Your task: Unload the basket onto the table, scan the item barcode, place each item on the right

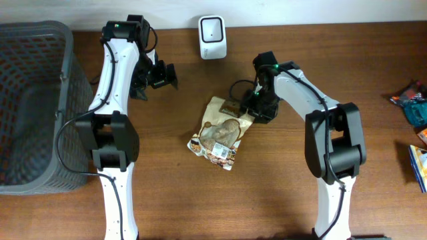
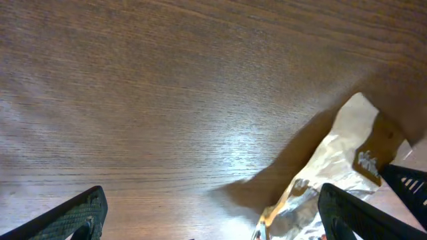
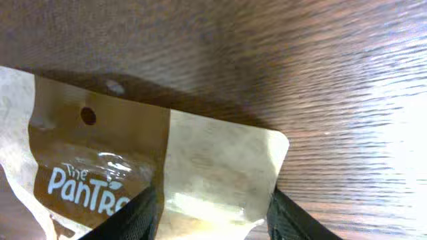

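Snack pouch (image 1: 220,133) on tbl (image 1: 280,200), outside basket (image 1: 33,33).

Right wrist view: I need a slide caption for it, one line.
Fingers straddle the top corner of a snack pouch lying on the wooden table.

We see only part of the dark grey plastic mesh basket (image 1: 33,100), which the overhead view's left edge cuts off. The colourful packets (image 1: 417,110) at the right edge are cropped too. Print on the beige and brown foil snack pouch (image 1: 220,130) is small, but we can find a barcode in the overhead view. In the right wrist view the pouch runs off the left and bottom edges and its white lettering ends mid-word. There the right gripper (image 3: 215,217) shows only finger stubs, so we cannot tell whether they pinch it.
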Motion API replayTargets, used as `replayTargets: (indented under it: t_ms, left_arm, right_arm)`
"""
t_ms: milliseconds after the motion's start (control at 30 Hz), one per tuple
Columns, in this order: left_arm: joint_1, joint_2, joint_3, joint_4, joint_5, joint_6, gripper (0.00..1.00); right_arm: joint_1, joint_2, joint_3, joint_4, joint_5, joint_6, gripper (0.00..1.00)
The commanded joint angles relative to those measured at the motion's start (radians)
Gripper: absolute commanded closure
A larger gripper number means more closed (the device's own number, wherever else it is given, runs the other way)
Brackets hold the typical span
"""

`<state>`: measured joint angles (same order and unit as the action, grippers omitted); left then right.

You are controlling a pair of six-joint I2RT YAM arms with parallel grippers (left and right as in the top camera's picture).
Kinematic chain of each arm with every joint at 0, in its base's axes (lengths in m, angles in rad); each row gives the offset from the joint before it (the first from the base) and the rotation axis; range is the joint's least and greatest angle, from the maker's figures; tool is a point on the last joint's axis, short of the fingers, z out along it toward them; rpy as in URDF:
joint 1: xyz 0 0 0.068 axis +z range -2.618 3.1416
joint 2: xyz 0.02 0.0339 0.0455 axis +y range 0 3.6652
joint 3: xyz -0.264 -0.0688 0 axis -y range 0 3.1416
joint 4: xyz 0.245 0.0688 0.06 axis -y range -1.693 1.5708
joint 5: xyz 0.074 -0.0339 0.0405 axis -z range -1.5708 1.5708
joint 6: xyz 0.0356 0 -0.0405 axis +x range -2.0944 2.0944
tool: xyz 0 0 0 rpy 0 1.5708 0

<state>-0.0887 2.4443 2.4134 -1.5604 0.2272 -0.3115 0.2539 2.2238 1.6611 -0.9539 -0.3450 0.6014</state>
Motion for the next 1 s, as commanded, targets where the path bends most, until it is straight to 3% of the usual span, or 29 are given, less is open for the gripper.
replayTargets:
  t_ms: [0,67,200,300,333,367,400,433,500,567,633,700,867,900,967]
  left_arm:
    - [-0.001,-0.002,0.003,0.0,-0.015,-0.01,0.01]
    - [-0.001,-0.002,0.003,0.001,-0.015,-0.01,0.01]
    - [-0.001,-0.003,0.003,0.0,-0.015,-0.01,0.01]
    - [-0.001,-0.002,0.003,0.001,-0.015,-0.01,0.01]
    - [-0.001,-0.002,0.003,0.001,-0.015,-0.01,0.01]
    - [-0.001,-0.003,0.003,0.001,-0.015,-0.01,0.01]
    - [-0.001,-0.002,0.003,0.001,-0.015,-0.01,0.01]
    - [-0.001,-0.002,0.003,0.0,-0.015,-0.01,0.01]
    - [-0.001,-0.002,0.003,0.0,-0.014,-0.01,0.01]
    - [-0.001,-0.002,0.003,0.0,-0.015,-0.01,0.01]
    - [-0.001,-0.002,0.003,0.001,-0.015,-0.01,0.01]
    - [-0.001,-0.003,0.003,0.0,-0.015,-0.01,0.01]
    - [-0.001,-0.002,0.003,0.001,-0.015,-0.01,0.01]
    - [-0.001,-0.002,0.003,0.0,-0.014,-0.01,0.01]
    - [-0.001,-0.002,0.003,0.0,-0.014,-0.01,0.01]
  right_arm:
    - [0.008,0.01,-0.008,0.0,0.028,-0.002,0.7]
    - [0.001,0.003,0.012,-0.015,0.028,-0.002,0.96]
    - [-0.013,-0.018,0.066,-0.067,0.041,-0.023,0.96]
    - [-0.019,-0.066,0.134,-0.149,0.034,-0.169,0.96]
    - [-0.015,-0.082,0.161,-0.216,0.019,-0.242,0.75]
    - [-0.007,-0.09,0.179,-0.318,0.007,-0.319,0.2]
    - [0.004,-0.09,0.178,-0.399,0.005,-0.39,0.06]
    - [0.018,-0.089,0.164,-0.447,0.005,-0.458,0.01]
    - [0.061,-0.089,0.105,-0.491,-0.003,-0.509,0.01]
    - [0.117,-0.089,0.031,-0.406,-0.041,-0.508,0.01]
    - [0.168,-0.089,-0.017,-0.296,-0.055,-0.432,0.0]
    - [0.206,-0.089,-0.048,-0.19,-0.055,-0.335,0.07]
    - [0.218,-0.081,-0.061,-0.084,-0.055,-0.205,0.08]
    - [0.219,-0.079,-0.071,-0.064,-0.055,-0.195,0.14]
    - [0.218,-0.077,-0.104,-0.001,-0.047,-0.189,0.37]
